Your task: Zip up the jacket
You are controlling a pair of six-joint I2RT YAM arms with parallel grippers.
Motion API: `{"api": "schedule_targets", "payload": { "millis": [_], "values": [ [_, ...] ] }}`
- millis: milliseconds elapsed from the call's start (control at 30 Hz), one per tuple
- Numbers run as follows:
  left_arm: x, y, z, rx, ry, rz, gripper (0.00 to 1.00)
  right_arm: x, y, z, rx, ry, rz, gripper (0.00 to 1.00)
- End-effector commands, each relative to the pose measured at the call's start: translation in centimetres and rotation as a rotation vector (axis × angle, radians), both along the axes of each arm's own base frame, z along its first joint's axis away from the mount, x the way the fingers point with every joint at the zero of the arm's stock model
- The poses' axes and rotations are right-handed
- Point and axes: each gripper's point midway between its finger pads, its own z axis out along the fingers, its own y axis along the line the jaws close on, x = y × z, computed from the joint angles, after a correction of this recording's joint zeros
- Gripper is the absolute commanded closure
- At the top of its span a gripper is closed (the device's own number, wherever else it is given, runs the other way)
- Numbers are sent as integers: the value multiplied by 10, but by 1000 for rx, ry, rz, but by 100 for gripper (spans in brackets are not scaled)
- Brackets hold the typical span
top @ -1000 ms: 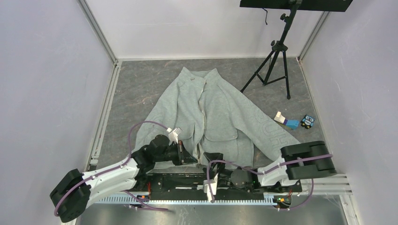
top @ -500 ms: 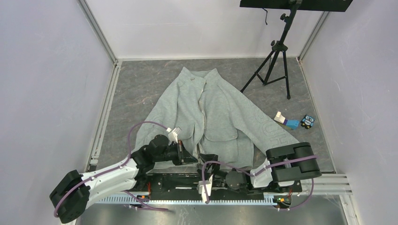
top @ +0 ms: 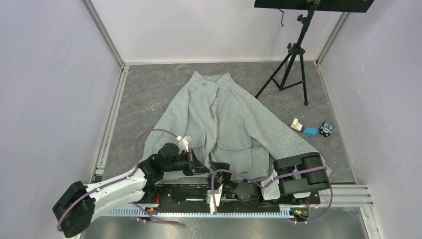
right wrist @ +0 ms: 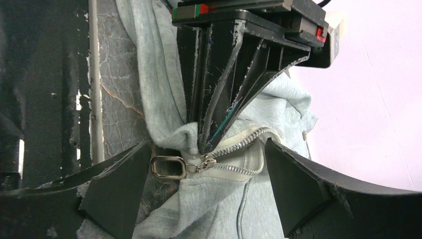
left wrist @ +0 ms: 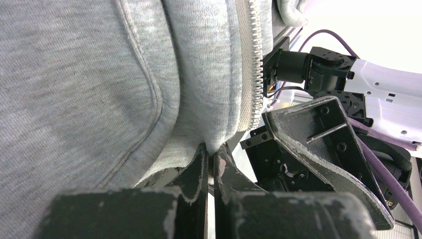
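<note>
The jacket (top: 234, 119) is spread flat on the grey desk (top: 149, 94), with the collar at the far side and the hem at the arm bases.
A black tripod (top: 291, 64) is seen at the far right, with one foot right at the edge of the jacket. The left end effector (left wrist: 210, 152) is fully closed, and a fold of the hem fabric is pinched in it, just beside the zipper teeth (left wrist: 256, 59). The right end effector (right wrist: 206, 144) is held wide open and nothing is gripped in it; the slider (right wrist: 206, 162) and the ring pull (right wrist: 168, 167) are seen between its fingers.
</note>
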Motion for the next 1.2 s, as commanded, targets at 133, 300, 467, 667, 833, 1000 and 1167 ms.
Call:
{"api": "schedule_targets", "payload": {
  "millis": [133,300,467,667,833,1000,1167],
  "values": [
    [-6,-6,15,-48,31,-30,98,8,-2,23,110,19,-51,10],
    [-6,-6,15,-47,31,-31,98,9,-9,26,113,35,-61,13],
    [-5,-6,15,-46,29,-31,98,8,-17,24,109,62,-57,16],
    [-5,-6,15,-46,29,-32,98,9,-23,16,93,66,-64,18],
    [-6,-7,14,-42,32,-34,98,9,-23,17,101,72,-65,27],
    [-5,-7,15,-45,31,-34,98,9,-25,16,105,81,-69,43],
    [-6,-6,13,-42,34,-35,98,10,-28,15,109,92,-76,54]
  ]
}}
